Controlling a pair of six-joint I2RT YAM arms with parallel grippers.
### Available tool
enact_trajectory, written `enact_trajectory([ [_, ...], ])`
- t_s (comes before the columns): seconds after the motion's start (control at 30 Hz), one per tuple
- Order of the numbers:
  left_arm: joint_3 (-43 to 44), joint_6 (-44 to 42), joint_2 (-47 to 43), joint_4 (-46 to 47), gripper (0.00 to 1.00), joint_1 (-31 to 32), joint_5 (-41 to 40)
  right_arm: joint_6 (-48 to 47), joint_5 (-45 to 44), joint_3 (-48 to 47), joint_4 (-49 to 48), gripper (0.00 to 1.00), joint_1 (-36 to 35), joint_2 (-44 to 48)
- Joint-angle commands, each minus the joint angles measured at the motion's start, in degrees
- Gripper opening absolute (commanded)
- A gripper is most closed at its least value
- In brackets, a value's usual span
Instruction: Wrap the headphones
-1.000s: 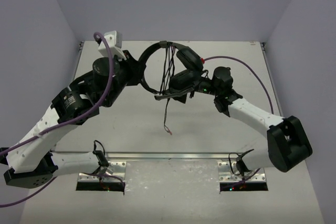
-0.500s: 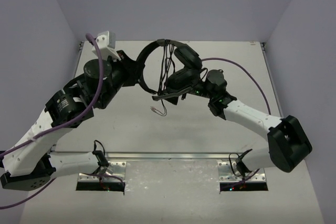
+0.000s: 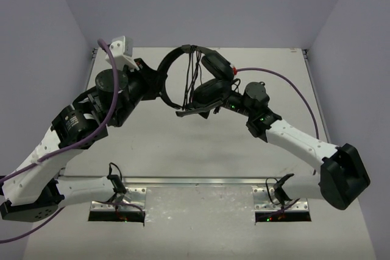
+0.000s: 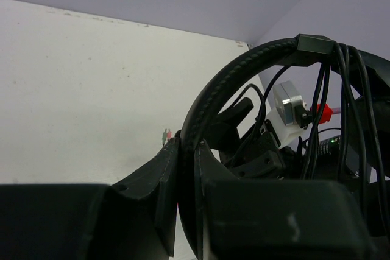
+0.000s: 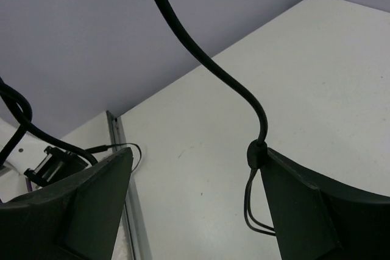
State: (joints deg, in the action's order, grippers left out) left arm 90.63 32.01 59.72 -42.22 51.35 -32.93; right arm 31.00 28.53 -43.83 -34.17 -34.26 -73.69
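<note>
The black headphones [image 3: 183, 59] hang in the air between my arms. My left gripper [image 3: 161, 87] is shut on the thin headband [image 4: 244, 71], as the left wrist view shows [image 4: 189, 145]. The two earcups [image 3: 214, 77] sit to the right. Several strands of the dark cable [image 3: 195, 70] are draped over the headband [image 4: 341, 89]. Small reddish plugs [image 4: 166, 136] show beside my left finger. My right gripper [image 3: 200, 105] is wide open just below the earcups. In the right wrist view [image 5: 196, 153] the cable [image 5: 201, 53] runs down to a splitter [image 5: 254, 152] that touches the right finger's edge.
A purple robot cable [image 3: 286, 80] arcs over the right arm, and another [image 3: 116, 83] over the left arm. A metal rail [image 3: 201, 181] runs along the near table edge. Walls close in the back and both sides of the table [image 3: 152, 144].
The cable end that dangled below the headphones has been drawn up and no longer hangs there. The right arm has shifted slightly right. The left gripper keeps its hold on the headband.
</note>
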Motion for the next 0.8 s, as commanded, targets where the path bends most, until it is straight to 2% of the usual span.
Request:
enact_trajectory([
  [0.0, 0.51, 1.48, -1.19, 6.71, 0.0, 0.5, 0.23, -1.82, -2.41, -0.98, -0.81, 0.84, -0.11, -1.45],
  [0.27, 0.95, 1.39, -1.01, 6.62, 0.0, 0.5, 0.76, -9.29, -12.18, -5.55, 5.08, 0.8, -0.1, -4.97],
  [0.3, 0.95, 1.39, -1.01, 6.53, 0.0, 0.5, 0.67, -9.38, -11.49, -5.82, 5.17, 0.71, -0.1, -5.41],
  [0.33, 0.95, 1.39, -1.01, 6.53, 0.0, 0.5, 0.32, -9.73, -11.22, -6.09, 5.08, 0.47, -0.1, -5.5],
  [0.37, 0.87, 1.39, -0.93, 6.53, 0.0, 0.5, 0.15, -9.82, -10.35, -6.0, 4.65, 0.34, -0.1, -5.59],
  [0.4, 0.86, 1.56, -1.01, 6.62, 0.0, 0.5, -0.29, -9.74, -9.91, -5.39, 3.86, 0.14, -0.1, -5.5],
  [0.43, 1.04, 1.74, -1.1, 6.62, 0.0, 0.5, -1.08, -9.39, -9.73, -4.6, 2.89, 0.01, -0.1, -5.5],
  [0.53, 2.96, 2.35, -0.06, 5.4, 0.0, 0.5, -5.1, -8.6, -9.46, -0.21, 0.43, 0.01, 2.17, -7.42],
  [0.6, 8.57, 2.18, 2.23, 2.94, 0.0, 0.5, -9.85, -8.07, -9.11, 3.73, -0.19, 0.01, 3.14, -8.57],
  [0.63, 11.21, 2.18, 5.63, -0.38, 0.0, 0.15, -15.27, -8.15, -9.63, 5.5, -0.89, 0.01, 3.06, -8.75],
  [0.67, 16.37, 1.22, 7.58, -1.37, 0.0, -0.55, -16.72, -8.15, -10.42, 9.26, -2.03, 0.01, 3.06, -7.79],
  [0.7, 18.94, 0.78, 11.08, -1.9, 0.0, -2.03, -16.12, -7.72, -10.95, 11.47, -2.82, 0.01, 2.8, -6.83],
  [0.77, 26.22, 0.77, 14.7, -3.48, 0.0, -11.33, -10.87, -6.31, -12.52, 16.91, -3.53, 0.01, 1.05, -3.06],
])
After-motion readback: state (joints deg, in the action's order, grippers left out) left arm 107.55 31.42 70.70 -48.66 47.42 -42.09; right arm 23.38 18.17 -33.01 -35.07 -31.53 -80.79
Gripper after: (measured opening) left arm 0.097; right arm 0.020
